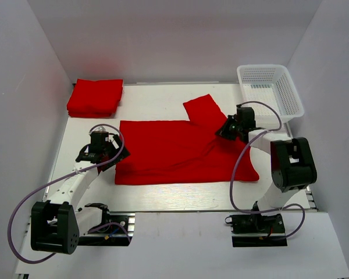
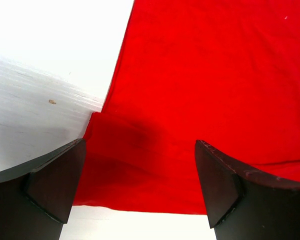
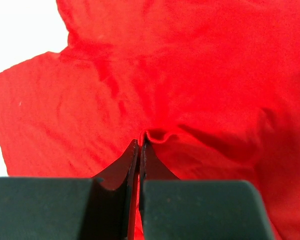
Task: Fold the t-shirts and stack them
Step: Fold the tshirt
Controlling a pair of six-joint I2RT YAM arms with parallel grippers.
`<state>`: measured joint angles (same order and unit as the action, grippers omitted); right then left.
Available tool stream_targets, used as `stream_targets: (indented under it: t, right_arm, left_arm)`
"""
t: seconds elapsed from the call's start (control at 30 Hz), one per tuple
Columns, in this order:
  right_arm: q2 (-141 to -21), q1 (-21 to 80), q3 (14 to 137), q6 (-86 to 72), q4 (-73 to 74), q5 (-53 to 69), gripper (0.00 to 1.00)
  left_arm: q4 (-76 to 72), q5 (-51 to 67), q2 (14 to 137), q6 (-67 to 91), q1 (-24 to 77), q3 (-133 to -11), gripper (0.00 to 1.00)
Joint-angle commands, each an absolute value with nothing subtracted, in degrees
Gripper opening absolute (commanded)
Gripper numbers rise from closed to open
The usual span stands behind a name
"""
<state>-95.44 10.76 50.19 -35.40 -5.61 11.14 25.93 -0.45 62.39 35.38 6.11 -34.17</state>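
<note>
My left fingers (image 2: 57, 180) are spread wide, released, with a corner of the flat t-shirt (image 2: 215, 75) lying between them on the counter (image 2: 45, 60). My right fingers (image 3: 132, 162) are clenched on a pinched fold of it, cloth spreading ahead.

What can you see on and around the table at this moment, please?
spread t-shirt: one, bright red, lying open across the middle of the table
folded t-shirts: one pile, bright red, far left corner; the number in it is not clear
basket: one, white mesh, far right corner
table: one, white
cables: two, purple, one looping along each arm
left arm: one, white and black, near left; left gripper open over the spread shirt's left edge
right arm: one, white and black, near right; right gripper shut on a pinched fold of the spread shirt
</note>
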Motion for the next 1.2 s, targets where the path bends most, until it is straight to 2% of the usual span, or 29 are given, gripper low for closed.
stream_targets:
  t: [0.0, 0.13, 0.33, 0.4, 0.5, 0.53, 0.8, 1.03, 1.17]
  right_arm:
    - [-97.99, 12.04, 54.91, -32.09, -12.04, 17.21, 0.0]
    - [-103.08, 13.97, 57.91, -29.54, -13.45, 21.0, 0.0]
    - [-106.61, 15.38, 62.04, -28.56, -11.6, 19.7, 0.0]
    - [-107.05, 16.0, 62.4, -28.83, -10.47, 17.51, 0.05]
    - [-106.96, 16.35, 63.1, -29.35, -9.93, 15.04, 0.53]
    - [-106.96, 16.52, 63.37, -28.92, -10.02, 15.46, 0.9]
    - [-98.56, 17.4, 64.34, -23.03, -6.77, 20.04, 0.9]
    - [-87.46, 17.05, 54.33, -20.83, -4.22, 13.1, 0.9]
    - [-84.29, 16.96, 48.79, -21.79, -2.82, 11.95, 0.9]
  left_arm:
    - [26.19, -0.7, 61.0, 35.42, 5.89, -33.93, 1.0]
    - [26.19, -0.7, 61.0, 35.42, 5.89, -33.93, 1.0]
    - [26.19, -1.23, 61.52, 35.42, 5.89, -33.93, 1.0]
    - [26.19, -1.23, 61.52, 35.42, 5.89, -33.93, 1.0]
    - [26.71, -1.23, 61.52, 35.42, 5.89, -34.45, 1.0]
    - [26.72, -1.23, 61.52, 35.42, 5.89, -34.45, 1.0]
    - [27.77, -0.7, 62.05, 35.42, 5.89, -34.98, 1.0]
    - [27.25, 5.35, 63.11, 35.42, 6.5, -33.93, 1.0]
    - [33.02, 5.37, 63.72, 35.95, 6.5, -33.93, 1.0]
